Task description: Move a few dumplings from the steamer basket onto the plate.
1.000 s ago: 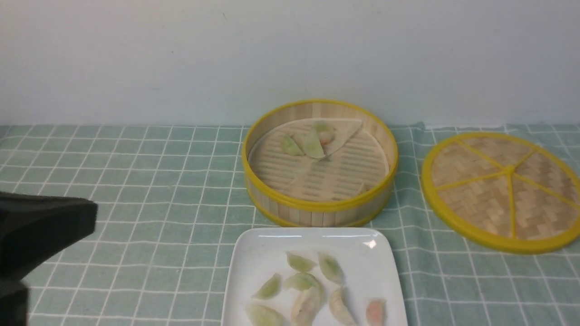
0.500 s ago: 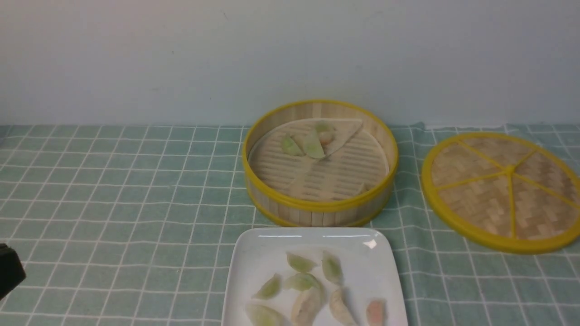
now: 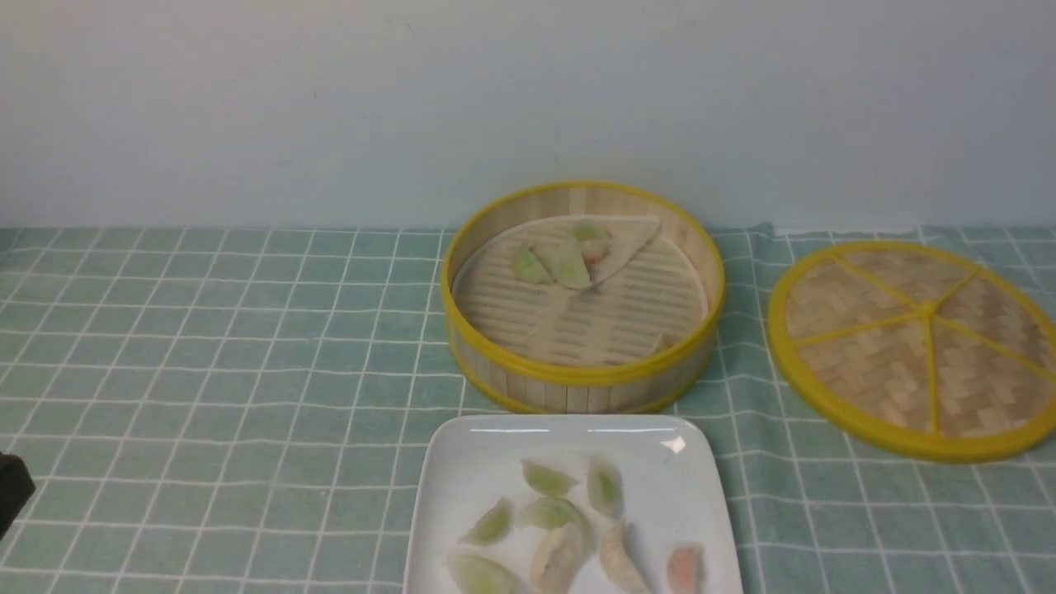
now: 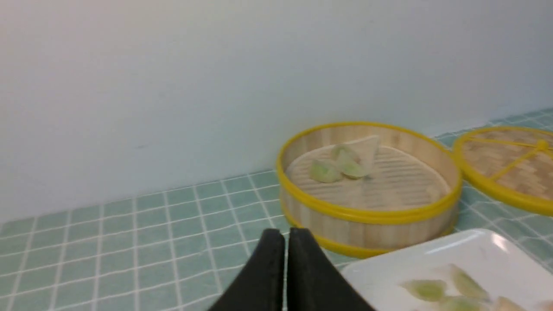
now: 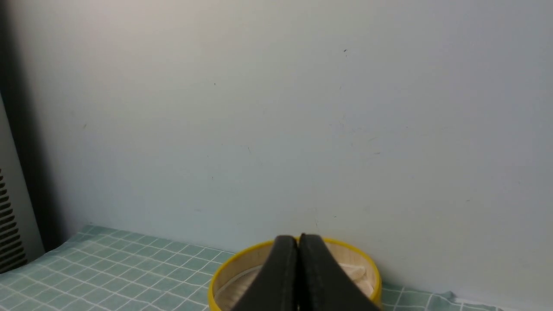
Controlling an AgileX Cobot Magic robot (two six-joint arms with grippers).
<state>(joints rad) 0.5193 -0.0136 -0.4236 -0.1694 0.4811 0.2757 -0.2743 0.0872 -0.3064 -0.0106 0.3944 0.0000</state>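
Front view, near to far. Plate (image 3: 709,495) closest to the robot, cut off by the lower frame edge; several dumplings on plate (image 3: 561,528) lie loose on it, most green, one pinkish at the right. Just behind the plate, close but apart from it, stands the steamer basket (image 3: 582,375). Three dumplings in basket (image 3: 561,262) sit bunched on the far-left part of its slatted floor, on a folded liner. Woven lid (image 3: 916,346) lies flat on the cloth to the right, well apart.

Left gripper (image 4: 285,242): jaws pressed together, nothing between them. A dark sliver of that arm shows at the front view's left edge, low and well short of the plate. From its wrist camera the basket cluster lies ahead and to the right, beyond the near wall.

Right gripper (image 5: 297,244): likewise closed and empty, not in the front view; its wrist view shows the basket ahead, far rim beyond the tips.

Judgement: cluster sits left of basket centre, so the left arm looks better placed. Long axes of the crescents vary; any approach must clear the wall.
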